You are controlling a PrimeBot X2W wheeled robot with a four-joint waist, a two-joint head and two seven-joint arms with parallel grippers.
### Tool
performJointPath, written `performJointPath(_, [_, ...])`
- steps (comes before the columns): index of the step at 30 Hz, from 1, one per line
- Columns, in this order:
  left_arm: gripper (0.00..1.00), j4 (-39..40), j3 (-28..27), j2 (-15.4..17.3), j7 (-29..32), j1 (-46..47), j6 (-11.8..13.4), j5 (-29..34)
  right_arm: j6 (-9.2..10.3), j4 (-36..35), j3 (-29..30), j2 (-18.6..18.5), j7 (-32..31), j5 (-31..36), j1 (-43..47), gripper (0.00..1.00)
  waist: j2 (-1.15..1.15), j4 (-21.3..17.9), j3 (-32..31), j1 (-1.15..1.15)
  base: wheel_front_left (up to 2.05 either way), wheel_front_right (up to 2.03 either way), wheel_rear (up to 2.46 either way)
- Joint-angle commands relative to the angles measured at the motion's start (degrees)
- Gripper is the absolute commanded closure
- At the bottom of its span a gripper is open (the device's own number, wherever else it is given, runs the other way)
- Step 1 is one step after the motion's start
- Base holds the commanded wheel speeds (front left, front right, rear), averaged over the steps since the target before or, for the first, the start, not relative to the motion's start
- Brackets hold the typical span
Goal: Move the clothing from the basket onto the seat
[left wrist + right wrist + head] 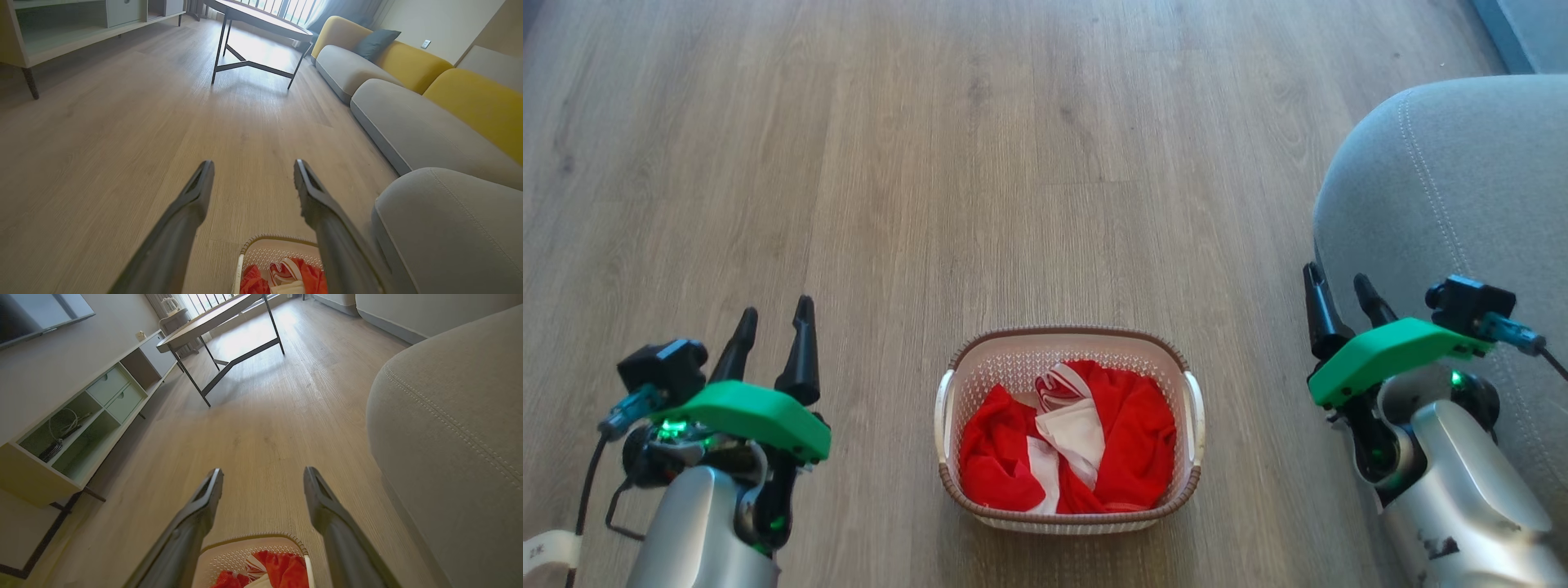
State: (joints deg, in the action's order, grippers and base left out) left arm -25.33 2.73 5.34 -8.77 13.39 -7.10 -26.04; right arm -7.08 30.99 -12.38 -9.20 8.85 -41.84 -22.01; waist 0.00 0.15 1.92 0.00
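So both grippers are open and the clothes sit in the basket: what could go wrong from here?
1. The clothing lies in one tangled heap; a pinch may lift both garments or drop one short.
2. The basket stands loose on the smooth floor; a finger snagging its perforated wall could drag or tip it.
3. The right gripper looks close beside the seat and may brush it.

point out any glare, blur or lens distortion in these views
Head view: even, soft light, the bright-red fabric clothing in the cream perforated plastic basket is sharp. Left wrist view: sun glare on the wooden floor under the metal-legged table; the left tool is blurred. Right wrist view: wide-angle bending tilts the pale low cabinet; the right tool is soft.
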Motion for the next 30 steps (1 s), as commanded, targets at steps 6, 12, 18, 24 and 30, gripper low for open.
performJointPath(6, [0.00, 1.02, -1.04, 1.85, -1.82, 5.12, -0.24, 5.10, -0.32, -0.61, -2.07, -0.92, 1.80, 4.83, -4.57, 0.00, 0.00, -0.03, 0.09, 0.00, 0.00, 0.00, 0.00])
performJointPath(12, [0.00, 0.07, -1.06, 2.05, -2.84, 6.19, -0.28, 8.98, -0.34, -0.04, -2.83, -1.31, 2.81, 9.02, -5.86, 0.00, 0.00, -0.08, 0.41, 0.00, 0.00, 0.00, 0.00])
performJointPath(18, [0.00, -0.33, -1.30, 1.97, -3.86, 7.29, -0.30, 12.96, -0.36, 0.63, -3.56, -1.84, 3.82, 13.07, -6.92, 0.00, 0.00, 0.00, 0.61, 0.00, 0.00, 0.00, 0.00])
performJointPath(24, [0.00, -1.04, -2.17, 1.73, -4.88, 7.92, -0.16, 17.18, -0.38, 0.99, -2.30, -2.10, 4.82, 17.07, -7.87, 0.00, 0.00, 0.00, 0.50, 0.00, 0.00, 0.00, 0.00])
performJointPath(30, [0.00, -1.76, -2.87, 1.54, -5.90, 8.83, -0.19, 21.36, -0.40, 1.36, -2.39, -2.15, 5.83, 21.34, -8.55, 0.00, 0.00, -0.15, 0.49, 0.00, 0.00, 0.00, 0.00])
